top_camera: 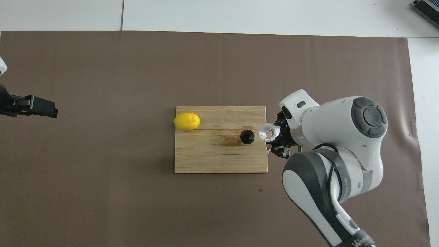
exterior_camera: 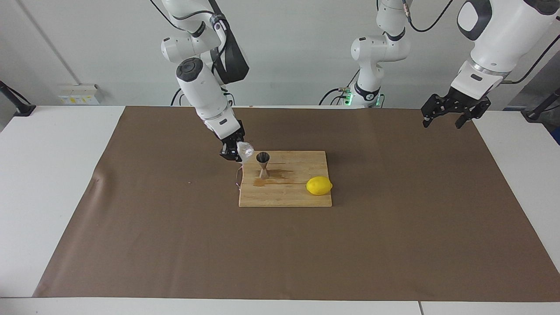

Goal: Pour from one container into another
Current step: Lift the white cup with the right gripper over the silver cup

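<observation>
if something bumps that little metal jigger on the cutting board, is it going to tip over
Probably yes. The jigger stands upright on a small base, narrow-waisted and tall for its footprint, so a side nudge would likely topple it. Once down, its cone shape would likely roll in an arc on the cutting board.
</observation>
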Tool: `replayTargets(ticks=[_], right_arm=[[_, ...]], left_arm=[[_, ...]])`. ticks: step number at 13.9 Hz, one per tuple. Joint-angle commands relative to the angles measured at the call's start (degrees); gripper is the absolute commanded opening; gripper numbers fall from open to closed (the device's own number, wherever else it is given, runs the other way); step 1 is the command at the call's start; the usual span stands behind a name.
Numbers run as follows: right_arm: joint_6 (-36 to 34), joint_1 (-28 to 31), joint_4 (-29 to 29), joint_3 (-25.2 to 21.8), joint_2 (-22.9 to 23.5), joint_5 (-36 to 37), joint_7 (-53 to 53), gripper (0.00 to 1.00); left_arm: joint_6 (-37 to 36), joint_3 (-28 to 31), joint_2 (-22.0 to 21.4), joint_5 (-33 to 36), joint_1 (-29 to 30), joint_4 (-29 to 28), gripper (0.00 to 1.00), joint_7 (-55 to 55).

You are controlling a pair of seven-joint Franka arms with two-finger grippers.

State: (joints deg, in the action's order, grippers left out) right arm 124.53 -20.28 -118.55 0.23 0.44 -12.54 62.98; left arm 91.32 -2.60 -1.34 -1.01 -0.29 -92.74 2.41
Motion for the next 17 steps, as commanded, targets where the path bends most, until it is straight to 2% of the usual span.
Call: replayTargets(ticks=[1, 5, 8, 17], right_arm=[[-1.66, -1.16, 2.62, 0.12, 0.53, 5.32, -4.51, 0.00], [-1.92, -4.14, 4.73, 0.47, 2.64, 12.35, -7.42, 0.00], [-4.73, -5.99, 7.36, 0.47, 3.95, 17.71, -8.13, 0.00], [-4.03, -9.69, 6.41, 0.74, 4.13, 32.22, -7.69, 0.00]], left_arm=[[-0.44, -0.22, -1.56, -0.57, 0.55, -1.66, 1.00, 0.32], [-0.44, -0.22, -1.56, -0.57, 0.64, -1.66, 1.00, 0.32], [-0.44, -0.22, -1.56, -0.57, 0.64, -1.66, 1.00, 0.32], [-1.23, 0.31, -2.00, -0.31, 0.46, -2.01, 1.00, -0.91]])
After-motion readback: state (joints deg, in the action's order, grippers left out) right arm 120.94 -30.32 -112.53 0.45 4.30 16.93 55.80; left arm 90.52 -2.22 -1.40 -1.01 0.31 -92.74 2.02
